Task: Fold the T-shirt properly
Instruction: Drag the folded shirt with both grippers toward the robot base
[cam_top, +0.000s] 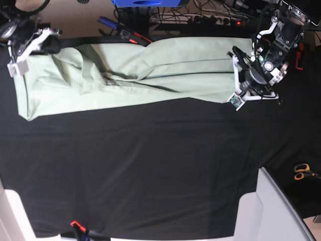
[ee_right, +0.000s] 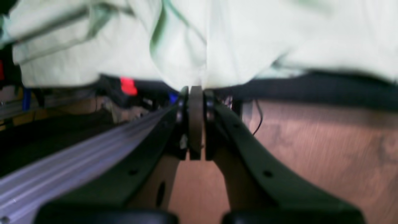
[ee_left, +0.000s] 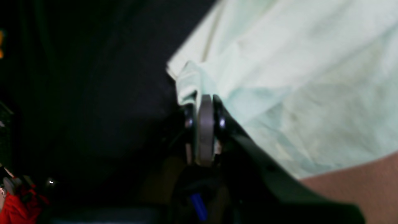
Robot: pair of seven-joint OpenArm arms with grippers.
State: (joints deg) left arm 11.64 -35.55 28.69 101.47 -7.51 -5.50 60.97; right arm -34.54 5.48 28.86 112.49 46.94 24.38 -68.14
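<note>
left gripper [ee_left: 203,102]: our jaws pinch the T-shirt [cam_top: 150,75] edge | right gripper [ee_right: 195,93]: our jaws clamp its hem | shirt stretched between both over the black counter [cam_top: 150,165]

The base view looks straight down from high above, taking in both arms and the whole T-shirt [cam_top: 125,75]. Each wrist view sits close behind its own jaws, looking along them: the left gripper [ee_left: 205,102] and right gripper [ee_right: 196,91] each show cloth just beyond the jaw tips, which the base view shares.
</note>
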